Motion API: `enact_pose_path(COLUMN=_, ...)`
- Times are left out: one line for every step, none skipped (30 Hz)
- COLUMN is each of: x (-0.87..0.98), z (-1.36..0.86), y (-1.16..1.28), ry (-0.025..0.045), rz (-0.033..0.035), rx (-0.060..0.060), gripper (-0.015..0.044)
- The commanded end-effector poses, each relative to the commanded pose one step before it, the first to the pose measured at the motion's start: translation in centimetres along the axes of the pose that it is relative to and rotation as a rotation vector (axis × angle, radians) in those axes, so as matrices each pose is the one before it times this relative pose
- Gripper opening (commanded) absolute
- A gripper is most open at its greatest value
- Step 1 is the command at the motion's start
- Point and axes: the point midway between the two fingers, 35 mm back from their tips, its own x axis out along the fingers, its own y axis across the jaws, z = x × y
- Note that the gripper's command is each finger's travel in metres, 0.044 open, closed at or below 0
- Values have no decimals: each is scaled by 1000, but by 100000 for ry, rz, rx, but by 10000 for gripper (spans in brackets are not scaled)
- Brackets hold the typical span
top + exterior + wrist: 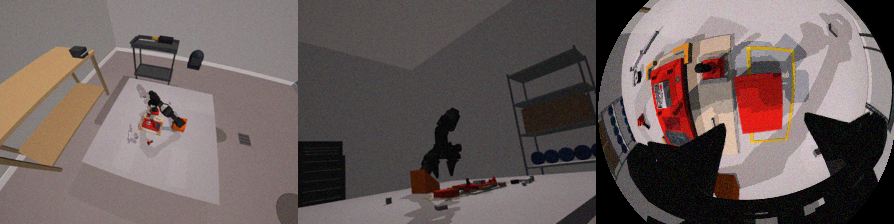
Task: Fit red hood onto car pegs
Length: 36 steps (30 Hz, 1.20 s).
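Note:
The red hood (156,112) (446,193) (761,105) lies flat, roof up, partly inside a yellow outline (771,48). The red chassis (671,82) (151,129) sits between the orange corner brackets of the jig (688,53). A light grey block (660,95) and a darker grey part show on its deck; the pegs are too small to make out. My gripper (444,176) (767,122) is open and empty above the hood, its fingertips apart and touching nothing. The hood's corner holes are not visible.
A beige board (716,95) beside the chassis bears a small red part with a black knob (702,68). A small red piece (149,142) (642,120), a wheel (136,136) and a thin grey part (129,134) lie beyond the chassis. An orange block (419,182) stands by the arm's base.

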Motion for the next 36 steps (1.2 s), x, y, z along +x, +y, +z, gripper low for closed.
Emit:
enact_pose_path(x=29, z=-34, y=-12, ry=-1306, rz=2038, rx=2053, gripper=440)
enact_pose_path(x=13, z=1, y=-1, ry=0, rz=0, rx=0, gripper=440)
enact_pose_path(x=25, z=1, y=-2, ry=0, rz=0, rx=0, gripper=440)
enact_pose_path(x=38, z=1, y=-2, ry=-1, rz=-1, rx=0, gripper=440)
enact_pose_path(x=50, z=1, y=-3, ry=-1, rz=-1, rx=0, gripper=440)
enact_pose_path(x=63, z=2, y=-4, ry=-1, rz=-1, rx=0, gripper=440)
enact_pose_path(x=73, z=2, y=-4, ry=-1, rz=-1, rx=0, gripper=440)
enact_pose_path(x=77, z=2, y=-4, ry=-1, rz=-1, rx=0, gripper=440)
enact_pose_path(x=77, z=1, y=-4, ry=-1, rz=-1, rx=0, gripper=440)
enact_pose_path(x=77, z=1, y=-4, ry=-1, rz=0, rx=0, gripper=440)
enact_pose_path(x=77, z=1, y=-4, ry=-1, rz=0, rx=0, gripper=440)
enact_pose_path(x=77, z=1, y=-4, ry=-1, rz=0, rx=0, gripper=440)
enact_pose_path(x=77, z=1, y=-4, ry=-1, rz=0, rx=0, gripper=440)
enact_pose_path(x=77, z=1, y=-4, ry=-1, rz=0, rx=0, gripper=440)
enact_pose_path(x=77, z=0, y=-3, ry=-1, rz=0, rx=0, gripper=440)
enact_pose_path(x=77, z=0, y=-3, ry=-1, rz=0, rx=0, gripper=440)
enact_pose_path(x=77, z=2, y=-4, ry=-1, rz=0, rx=0, gripper=440)
enact_pose_path(x=76, z=1, y=-4, ry=-1, rz=0, rx=0, gripper=440)
enact_pose_path(x=76, z=1, y=-4, ry=-1, rz=0, rx=0, gripper=440)
enact_pose_path(x=76, z=1, y=-4, ry=-1, rz=1, rx=0, gripper=440)
enact_pose_path(x=76, z=1, y=-4, ry=-1, rz=1, rx=0, gripper=440)
enact_pose_path(x=76, z=1, y=-4, ry=-1, rz=1, rx=0, gripper=440)
enact_pose_path(x=76, z=1, y=-4, ry=-1, rz=1, rx=0, gripper=440)
enact_pose_path(x=76, z=1, y=-4, ry=-1, rz=1, rx=0, gripper=440)
enact_pose_path(x=76, z=0, y=-3, ry=-1, rz=1, rx=0, gripper=440)
enact_pose_path(x=76, z=0, y=-3, ry=-1, rz=1, rx=0, gripper=440)
enact_pose_path(x=76, z=0, y=-3, ry=-1, rz=1, rx=0, gripper=440)
enact_pose_path(x=76, z=0, y=-3, ry=-1, rz=2, rx=0, gripper=440)
enact_pose_path(x=76, z=0, y=-3, ry=-1, rz=2, rx=0, gripper=440)
enact_pose_path(x=76, z=0, y=-3, ry=-1, rz=2, rx=0, gripper=440)
enact_pose_path(x=76, z=-1, y=-3, ry=-1, rz=2, rx=0, gripper=440)
enact_pose_path(x=76, z=-1, y=-3, ry=-1, rz=2, rx=0, gripper=440)
enact_pose_path(x=76, z=-1, y=-2, ry=-1, rz=2, rx=0, gripper=440)
enact_pose_path(x=76, z=-1, y=-2, ry=-1, rz=2, rx=0, gripper=440)
enact_pose_path(x=76, z=-1, y=-2, ry=-1, rz=2, rx=0, gripper=440)
enact_pose_path(x=76, z=-1, y=-2, ry=-1, rz=2, rx=-1, gripper=440)
